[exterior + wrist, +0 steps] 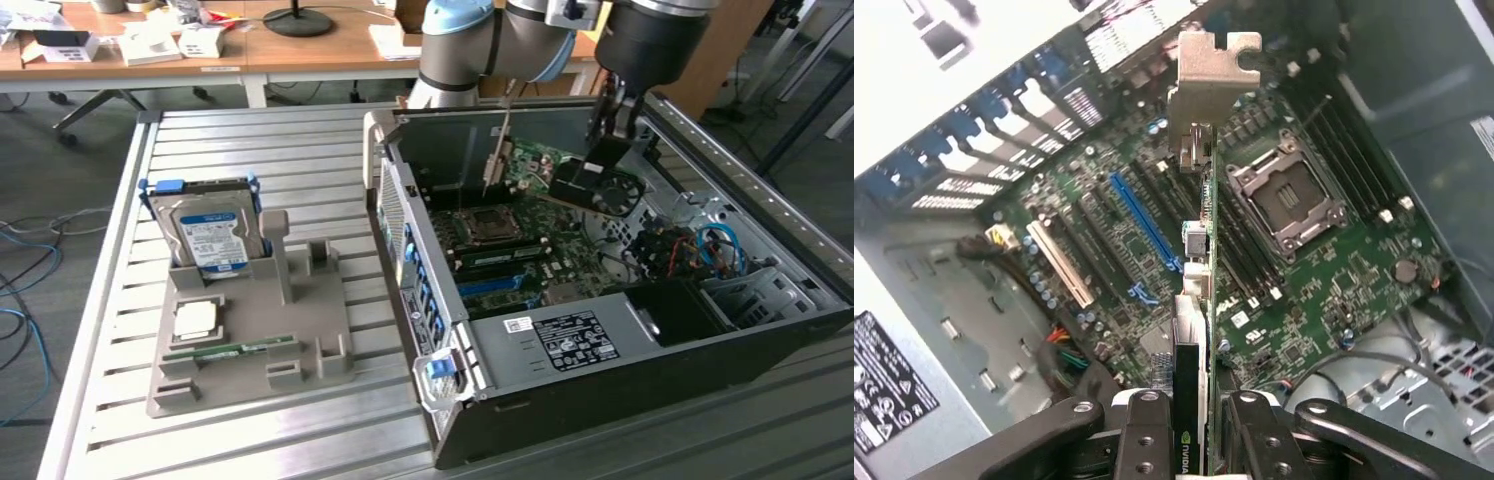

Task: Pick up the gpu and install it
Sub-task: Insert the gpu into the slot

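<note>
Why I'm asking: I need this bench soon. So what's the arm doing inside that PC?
The robot arm's gripper is clamped on the gpu, holding it edge-on inside the open computer case, over the motherboard, with the metal bracket at the card's far end. The card does not look seated in a slot yet. On the exterior view's left, a hard drive stands in a grey holder.
</note>
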Robot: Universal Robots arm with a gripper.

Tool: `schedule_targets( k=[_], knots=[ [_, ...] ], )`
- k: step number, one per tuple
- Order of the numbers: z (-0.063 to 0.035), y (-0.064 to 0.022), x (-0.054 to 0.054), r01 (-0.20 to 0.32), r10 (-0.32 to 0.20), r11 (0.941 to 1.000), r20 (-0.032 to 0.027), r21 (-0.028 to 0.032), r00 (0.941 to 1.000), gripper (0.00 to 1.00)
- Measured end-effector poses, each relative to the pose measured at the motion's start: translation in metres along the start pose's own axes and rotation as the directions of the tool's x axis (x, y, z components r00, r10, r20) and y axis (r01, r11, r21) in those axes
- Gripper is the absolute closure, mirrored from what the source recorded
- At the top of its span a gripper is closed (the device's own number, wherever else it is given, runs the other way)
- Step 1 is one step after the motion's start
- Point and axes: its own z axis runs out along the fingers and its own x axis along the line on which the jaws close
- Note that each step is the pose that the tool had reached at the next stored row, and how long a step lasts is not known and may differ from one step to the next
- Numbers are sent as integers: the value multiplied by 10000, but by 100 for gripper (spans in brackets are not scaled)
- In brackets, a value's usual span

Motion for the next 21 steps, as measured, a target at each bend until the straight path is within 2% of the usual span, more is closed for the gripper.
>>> schedule_targets(
  k=[5, 11, 16, 21],
  knots=[
    [13, 1, 0, 725, -725, 9974, -39, 33, 9974, 74],
    [31, 3, -1, 1556, -1556, 9878, -67, 56, 9878, 74],
    [47, 3, -2, 2265, -2265, 9740, -78, 69, 9740, 74],
    [62, 4, -2, 3002, -3001, 9539, -82, 77, 9539, 74]
  ],
)
